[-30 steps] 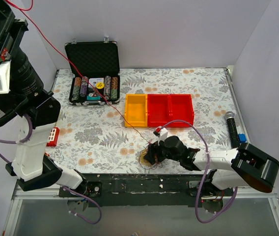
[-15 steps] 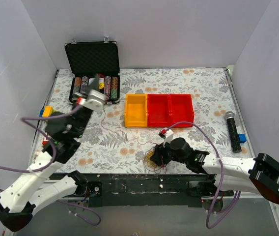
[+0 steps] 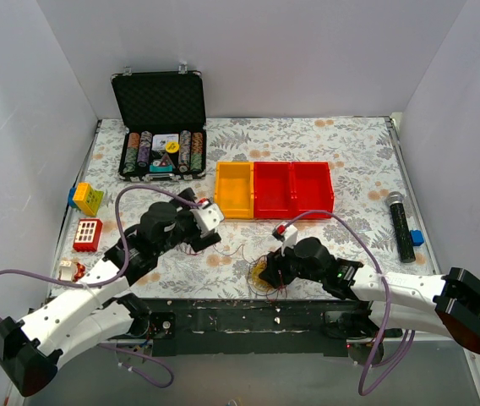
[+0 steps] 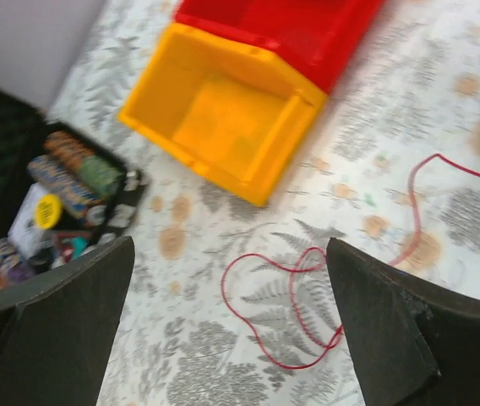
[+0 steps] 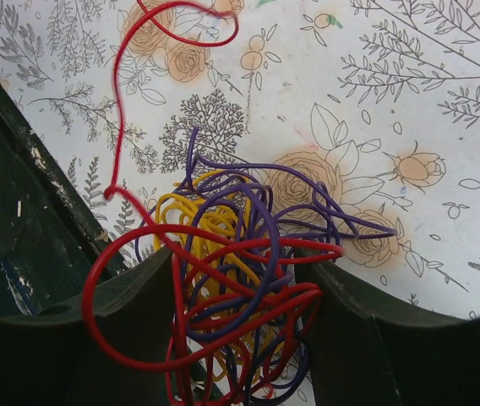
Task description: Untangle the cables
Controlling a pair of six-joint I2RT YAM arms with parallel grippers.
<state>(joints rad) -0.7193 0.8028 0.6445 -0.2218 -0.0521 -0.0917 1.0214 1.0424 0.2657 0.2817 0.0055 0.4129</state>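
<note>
Cables point(image 5: 216, 227) sit tangled between the fingers point(image 5: 367, 338) of the right end effector point(image 5: 242, 272), grip unclear.

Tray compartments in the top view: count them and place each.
3, side by side mid-table: yellow compartment at the left, red compartment in the middle, second red compartment at the right. None looks hidden.

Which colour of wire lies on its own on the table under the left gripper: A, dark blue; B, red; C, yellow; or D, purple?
B: the left wrist view shows only a red wire looping on the table beneath the open left gripper, while the yellow, purple and dark blue strands are bunched in the tangle between the fingers of the right gripper.
</note>
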